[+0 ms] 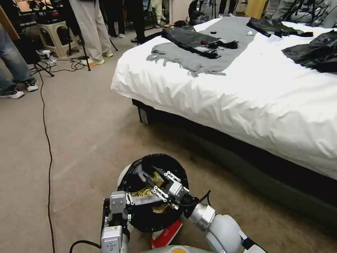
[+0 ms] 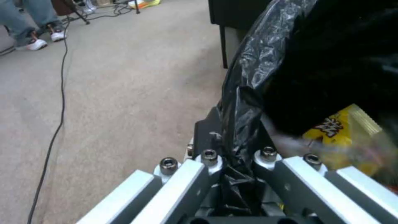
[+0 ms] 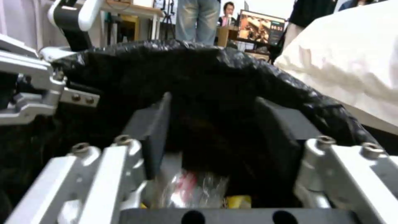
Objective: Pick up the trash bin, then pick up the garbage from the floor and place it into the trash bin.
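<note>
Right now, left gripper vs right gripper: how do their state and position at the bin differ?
The left gripper is shut on the trash bin, pinching the bag-covered rim; the right gripper is open, its fingers spread.
The left gripper sits at the bin's near edge; the right gripper reaches in over the opening, above the yellow wrapper inside.
Both are at the same bin.

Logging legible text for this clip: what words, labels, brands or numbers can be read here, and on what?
Yellow plastic wrapper inside the white round plastic trash bin with the black bag liner: red-brown characters, too blurred to read.
Monitor screen in the room behind: pale digits in its corner, too small to read.
Red and white wrapper on the beige carpet floor: no print legible.
Nothing else carries text.
</note>
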